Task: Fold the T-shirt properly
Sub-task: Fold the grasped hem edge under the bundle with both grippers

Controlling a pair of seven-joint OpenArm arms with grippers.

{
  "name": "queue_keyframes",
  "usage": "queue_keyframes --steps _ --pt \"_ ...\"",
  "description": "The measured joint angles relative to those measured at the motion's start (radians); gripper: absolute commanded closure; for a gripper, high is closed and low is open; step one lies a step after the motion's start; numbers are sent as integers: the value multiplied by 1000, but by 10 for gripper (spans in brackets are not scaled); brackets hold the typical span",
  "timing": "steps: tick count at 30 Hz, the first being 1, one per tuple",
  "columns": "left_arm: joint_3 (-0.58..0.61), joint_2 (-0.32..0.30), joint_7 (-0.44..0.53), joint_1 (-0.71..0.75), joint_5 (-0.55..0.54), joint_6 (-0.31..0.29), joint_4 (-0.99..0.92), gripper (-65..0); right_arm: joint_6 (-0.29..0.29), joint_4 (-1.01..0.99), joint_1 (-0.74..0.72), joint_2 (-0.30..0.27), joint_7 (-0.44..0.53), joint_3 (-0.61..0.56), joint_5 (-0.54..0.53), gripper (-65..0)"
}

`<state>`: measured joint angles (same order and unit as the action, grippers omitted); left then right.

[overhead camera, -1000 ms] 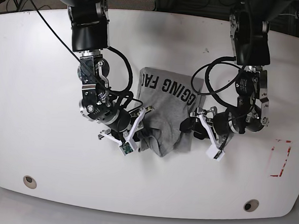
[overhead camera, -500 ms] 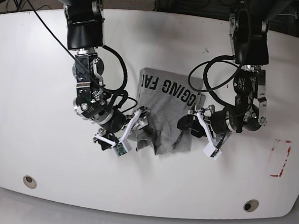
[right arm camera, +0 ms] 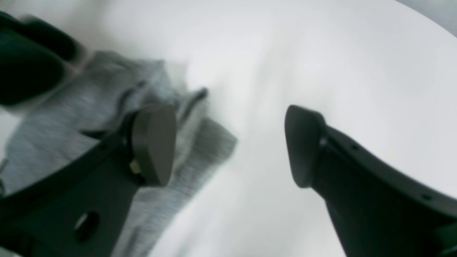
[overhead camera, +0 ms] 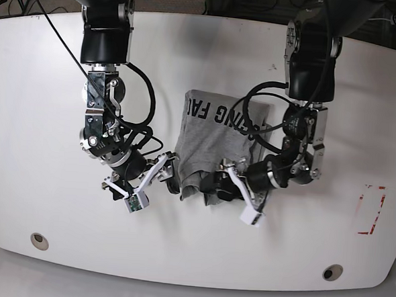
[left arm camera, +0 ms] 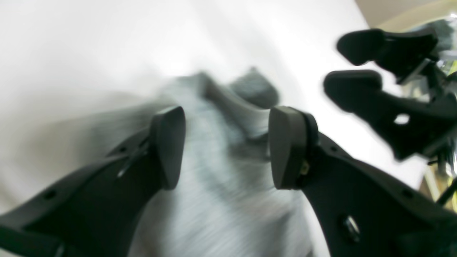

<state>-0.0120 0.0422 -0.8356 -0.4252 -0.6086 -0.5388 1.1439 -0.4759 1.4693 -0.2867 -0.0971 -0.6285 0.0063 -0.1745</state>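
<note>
Heather-grey soft cotton T-shirt with black block capitals along its far edge, lying partly folded and bunched near the middle of the white rounded worktop. Near edge rumpled into folds, between the two claws. Lettering upside down in the base view, cut off by the fold and by the left arm.

Left claw over the rumpled near edge, jaws part open; grey cloth seen between the black pads in the left wrist view, but not pinched by them. Whether the tips touch the cloth: cannot tell, view blurred. Nothing held.

Right claw just beside the shirt's near corner on the base view's left, jaws spread wide. In the right wrist view, one pad over the edge of the grey cloth, the other over bare white worktop; nothing held.

Red rectangular outline marked on the worktop, well apart from the shirt, at the base view's right. Two small round holes near the worktop's front edge.
</note>
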Motion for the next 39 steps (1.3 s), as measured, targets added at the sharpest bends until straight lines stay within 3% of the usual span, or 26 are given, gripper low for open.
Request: queue_keyframes --steps 2,7,11,16,22,28,32,35,39 --pt "47 8 40 -4 -2 0 -21 -346 -6 0 2 14 0 0 -6 -414" --pt "118 16 138 -8 -2 0 -65 -346 -23 -24 6 45 6 6 6 -276" --pt "111 9 177 -7 -5 0 -122 -346 -49 -98 -4 60 9 6 5 -208" --pt "111 -46 191 -6 -9 1 -183 -346 -83 -228 -26 85 39 3 11 -208" --pt "104 -98 198 -5 -5 5 -197 -347 -92 -393 -47 109 187 2 11 -208" --pt "114 -108 252 -16 8 20 -253 -351 -97 -525 -60 101 289 2 9 -208" --pt "113 -113 326 -22 80 77 -328 -353 -101 -538 -66 82 290 1 -2 -208" --pt "111 -119 355 -37 78 48 -379 -353 -100 -510 -66 74 272 1 7 -208" --pt "111 -117 339 -49 85 44 -375 -351 -100 -403 -56 67 168 0 11 -208"
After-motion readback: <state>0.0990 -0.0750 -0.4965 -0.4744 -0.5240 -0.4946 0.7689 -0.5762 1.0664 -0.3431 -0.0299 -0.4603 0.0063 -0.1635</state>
